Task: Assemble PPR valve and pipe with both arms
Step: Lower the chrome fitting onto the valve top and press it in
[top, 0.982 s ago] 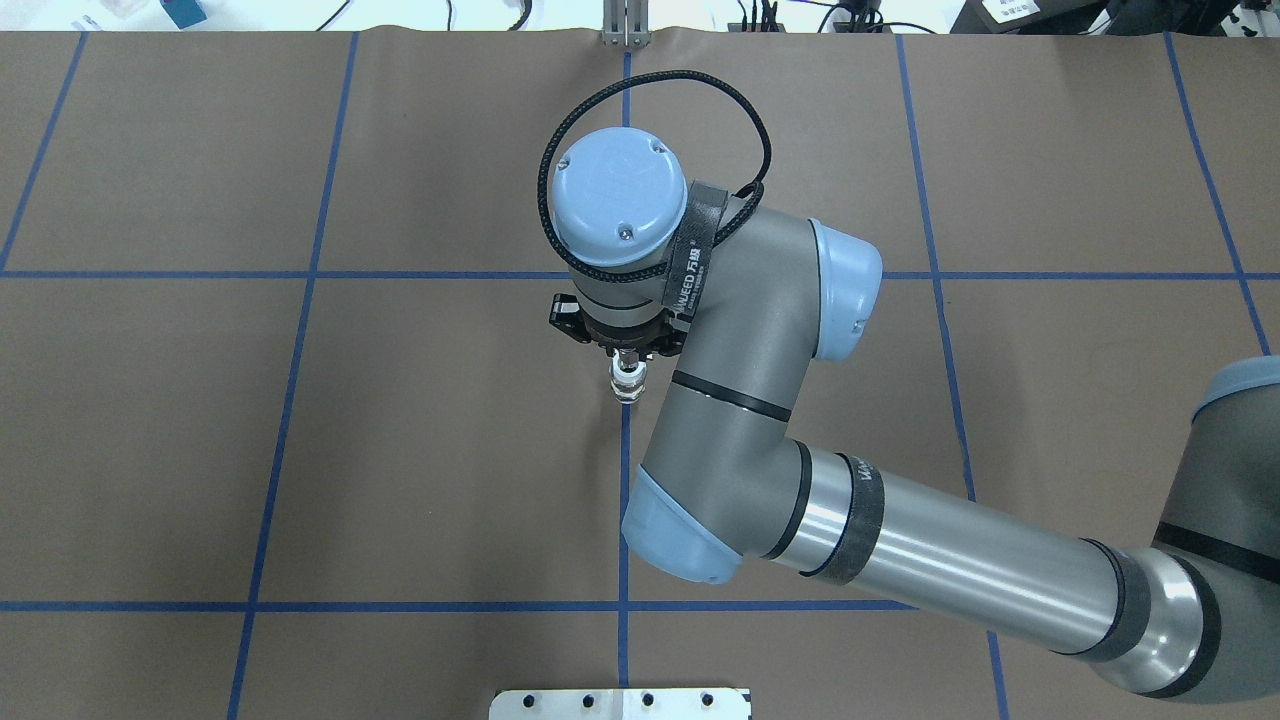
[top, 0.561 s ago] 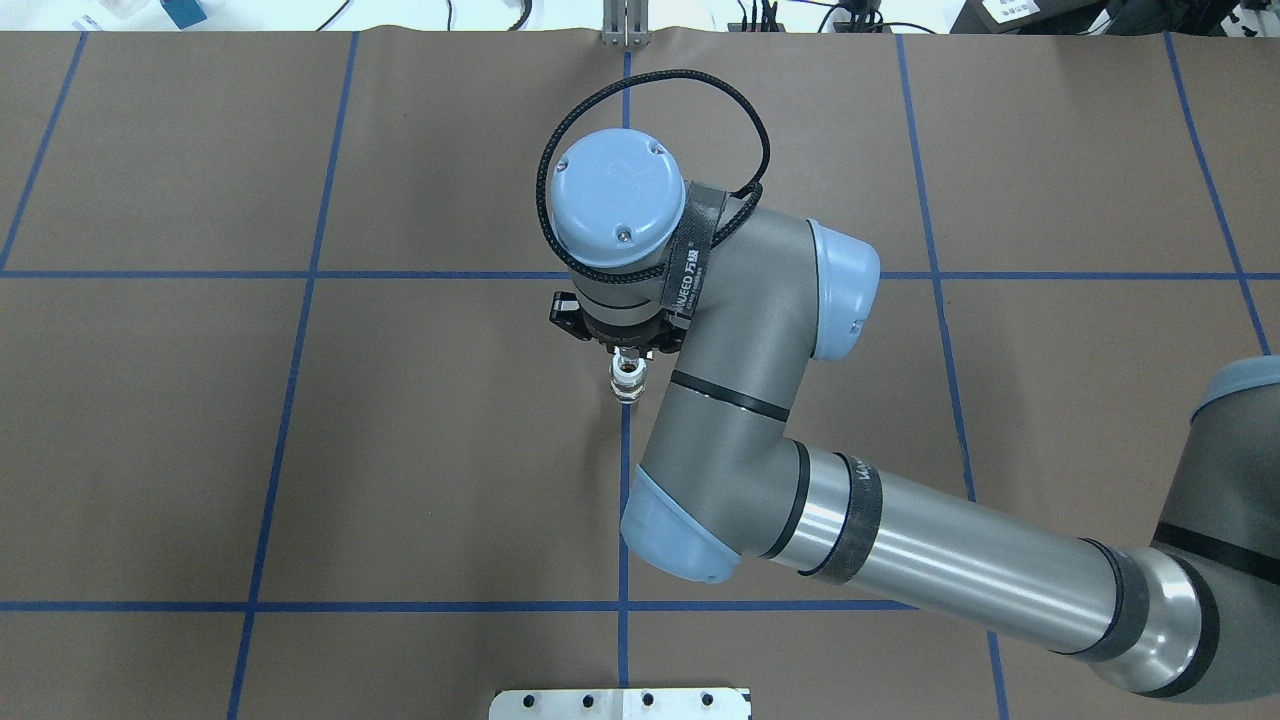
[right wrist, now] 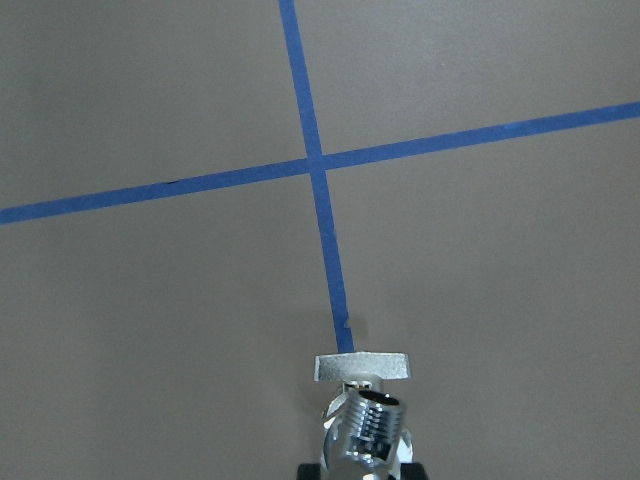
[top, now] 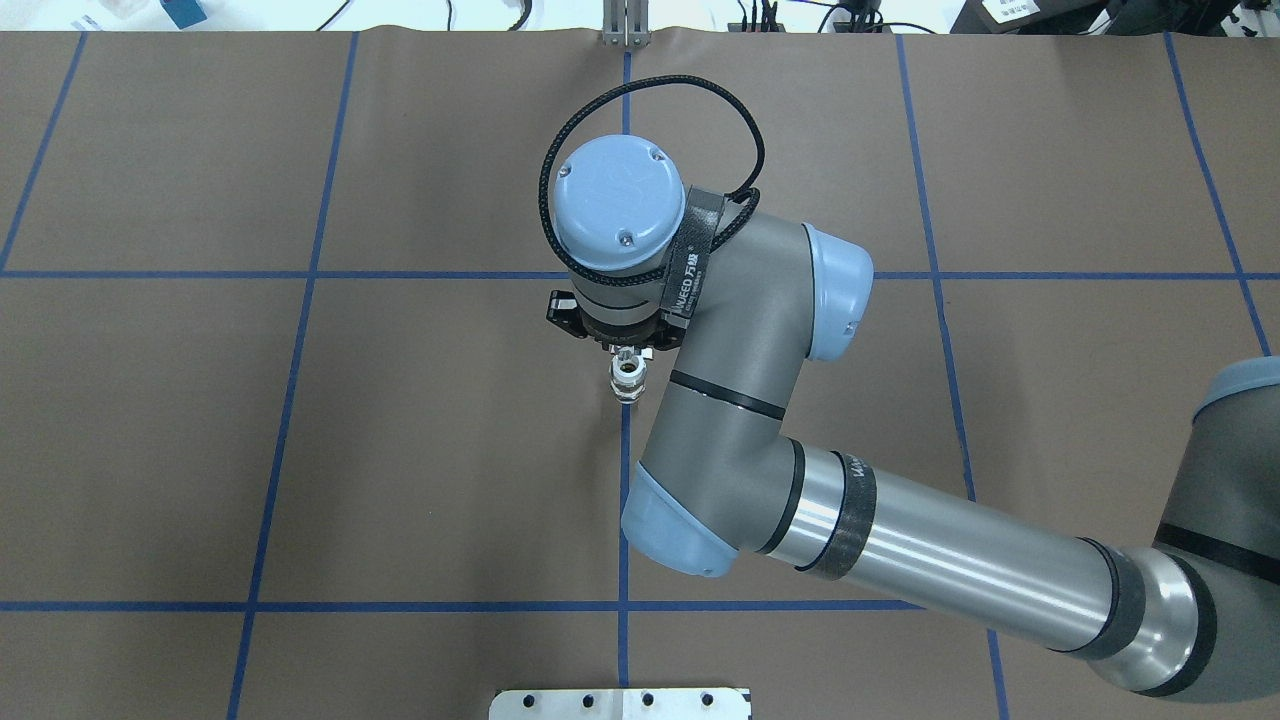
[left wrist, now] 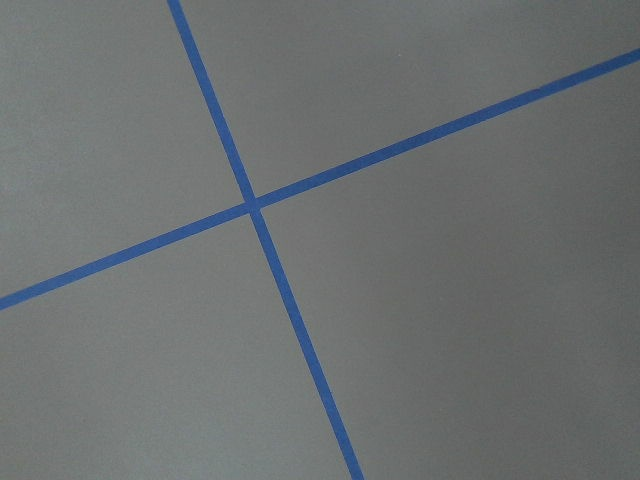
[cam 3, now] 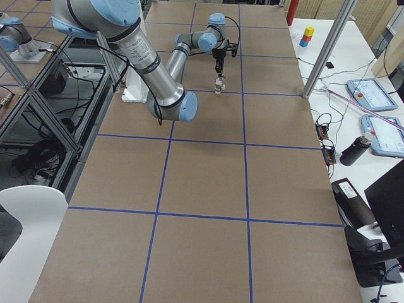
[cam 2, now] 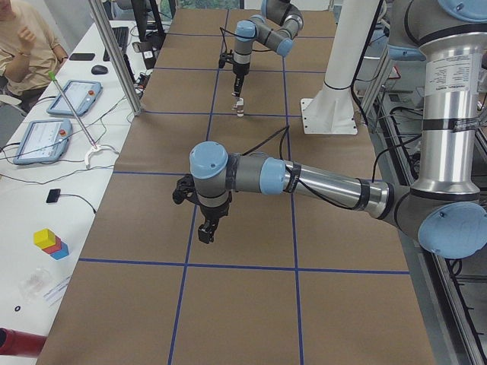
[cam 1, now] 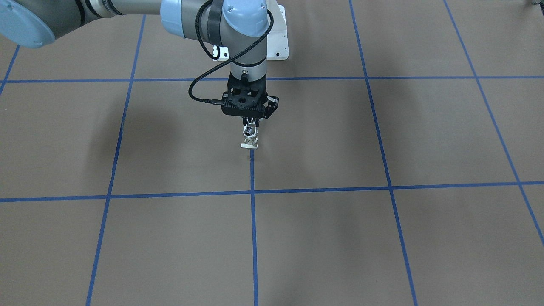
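Right arm (top: 900,540) reaches in over mid-counter (top: 400,450), wrist pointing straight down. Right hand (top: 625,352) sits directly above the PPR valve (top: 627,385). Fingers are drawn narrow, tips level with the valve's upper end. Cannot tell whether they pinch it or only flank it.

The valve stands upright on the counter at the end of a blue tape line (top: 625,500), flat tab at its base. Overhead view: white collar, with an open round mouth just above it. Right wrist view: the pipe (right wrist: 368,430) is chrome and threaded. The tab lies beyond it, touching the tape end.

Left arm (cam 2: 319,182) shows only in the side view. It is stretched high over the counter, well apart from the valve (cam 2: 239,108). Left hand (cam 2: 207,228) points down well above the paper; cannot tell its opening. Left wrist view: bare counter and a tape crossing (left wrist: 252,205).
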Controlling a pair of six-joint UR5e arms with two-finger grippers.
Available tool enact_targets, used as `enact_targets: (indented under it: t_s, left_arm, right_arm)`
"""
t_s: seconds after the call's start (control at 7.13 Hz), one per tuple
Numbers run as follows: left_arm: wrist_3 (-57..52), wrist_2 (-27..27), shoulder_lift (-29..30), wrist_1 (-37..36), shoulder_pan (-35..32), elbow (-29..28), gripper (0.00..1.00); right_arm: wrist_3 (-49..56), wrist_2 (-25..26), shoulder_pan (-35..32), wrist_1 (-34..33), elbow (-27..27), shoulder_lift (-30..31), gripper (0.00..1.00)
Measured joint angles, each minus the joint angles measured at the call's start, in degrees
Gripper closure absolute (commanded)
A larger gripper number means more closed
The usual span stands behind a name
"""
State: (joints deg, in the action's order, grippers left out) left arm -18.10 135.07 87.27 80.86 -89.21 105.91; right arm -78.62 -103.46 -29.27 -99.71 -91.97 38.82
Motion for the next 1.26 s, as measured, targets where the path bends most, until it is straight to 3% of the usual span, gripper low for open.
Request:
enact_targets:
  t_s: [1.26]
  left_arm:
    - [0.0,0.0,0.1,0.0,0.0,0.0,0.00]
  right_arm:
    - [-0.2,-0.1,0.0,-0.5,-1.4,0.9,1.00]
